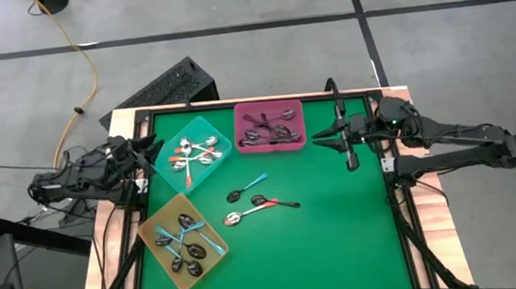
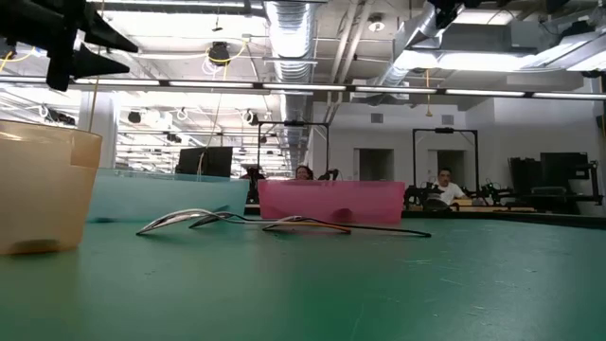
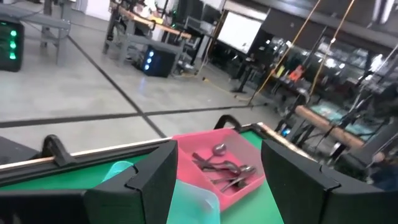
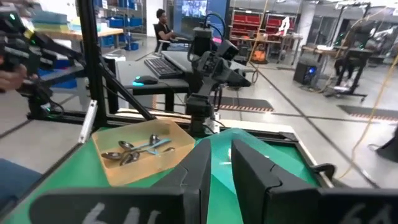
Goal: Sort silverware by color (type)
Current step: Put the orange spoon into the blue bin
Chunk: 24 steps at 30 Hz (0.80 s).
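Observation:
Three spoons lie flat on the green mat near its middle: a light-blue-handled one (image 1: 248, 187), a dark one (image 1: 275, 201) and an orange-red-handled one (image 1: 249, 213); the low view shows them as a low cluster (image 2: 237, 222). My left gripper (image 1: 155, 151) (image 3: 217, 158) hovers open at the mat's left edge beside the teal tray (image 1: 194, 152), nothing between its fingers. My right gripper (image 1: 320, 140) (image 4: 222, 155) hovers level right of the pink tray (image 1: 269, 125), with a narrow empty gap between its fingers.
The teal tray holds orange-red-handled spoons, the pink tray (image 3: 231, 177) dark spoons, and the yellow tray (image 1: 182, 240) (image 4: 140, 152) at near left light-blue-handled ones. A raised frame (image 1: 396, 198) borders the mat. Open mat lies to the right and near side of the loose spoons.

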Available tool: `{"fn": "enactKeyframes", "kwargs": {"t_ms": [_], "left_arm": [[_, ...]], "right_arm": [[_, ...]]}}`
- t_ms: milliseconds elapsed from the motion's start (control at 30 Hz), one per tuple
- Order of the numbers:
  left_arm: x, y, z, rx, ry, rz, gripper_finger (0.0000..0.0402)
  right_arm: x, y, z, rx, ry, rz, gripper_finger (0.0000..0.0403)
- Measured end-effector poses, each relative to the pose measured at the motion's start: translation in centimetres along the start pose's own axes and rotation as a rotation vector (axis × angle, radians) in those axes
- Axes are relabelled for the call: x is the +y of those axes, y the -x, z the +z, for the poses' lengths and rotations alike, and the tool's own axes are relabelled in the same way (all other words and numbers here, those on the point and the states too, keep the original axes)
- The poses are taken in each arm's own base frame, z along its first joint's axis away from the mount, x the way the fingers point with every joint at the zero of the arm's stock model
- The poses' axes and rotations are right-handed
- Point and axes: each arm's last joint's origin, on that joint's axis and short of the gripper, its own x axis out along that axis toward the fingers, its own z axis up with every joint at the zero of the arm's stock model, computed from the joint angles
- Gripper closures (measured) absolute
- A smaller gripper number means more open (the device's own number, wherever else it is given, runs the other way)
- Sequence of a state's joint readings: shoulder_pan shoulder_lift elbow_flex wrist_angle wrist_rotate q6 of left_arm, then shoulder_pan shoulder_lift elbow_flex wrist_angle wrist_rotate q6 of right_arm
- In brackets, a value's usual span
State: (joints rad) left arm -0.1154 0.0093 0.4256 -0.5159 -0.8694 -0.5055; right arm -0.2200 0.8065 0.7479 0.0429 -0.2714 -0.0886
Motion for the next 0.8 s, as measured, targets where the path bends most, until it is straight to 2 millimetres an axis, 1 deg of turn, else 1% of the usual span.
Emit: {"fn": "enactKeyframes", "kwargs": {"t_ms": [200, 400, 600, 733, 800], "left_arm": [[-0.6, -0.7, -1.2, 0.001, -0.003, -0.087, 0.0183], [-1.3, -1.3, -2.0, -0.020, 0.024, -0.227, 0.0183], [-1.8, -1.5, -2.6, -0.046, 0.040, -0.354, 0.0183], [-1.9, -1.8, -3.0, -0.080, 0.057, -0.381, 0.0183], [-1.9, -1.8, -3.2, -0.084, 0.061, -0.383, 0.0183]], "right_arm": [[-0.1, -1.6, -0.5, 0.005, -0.089, 0.008, 0.0319], [0.1, -3.8, -0.9, -0.036, -0.120, 0.038, 0.0319], [0.3, -6.3, -3.0, 0.046, -0.210, 0.063, 0.0319], [0.5, -7.8, -4.4, 0.091, -0.282, 0.073, 0.0319], [0.7, -8.4, -4.6, 0.083, -0.291, 0.085, 0.0319]]}}
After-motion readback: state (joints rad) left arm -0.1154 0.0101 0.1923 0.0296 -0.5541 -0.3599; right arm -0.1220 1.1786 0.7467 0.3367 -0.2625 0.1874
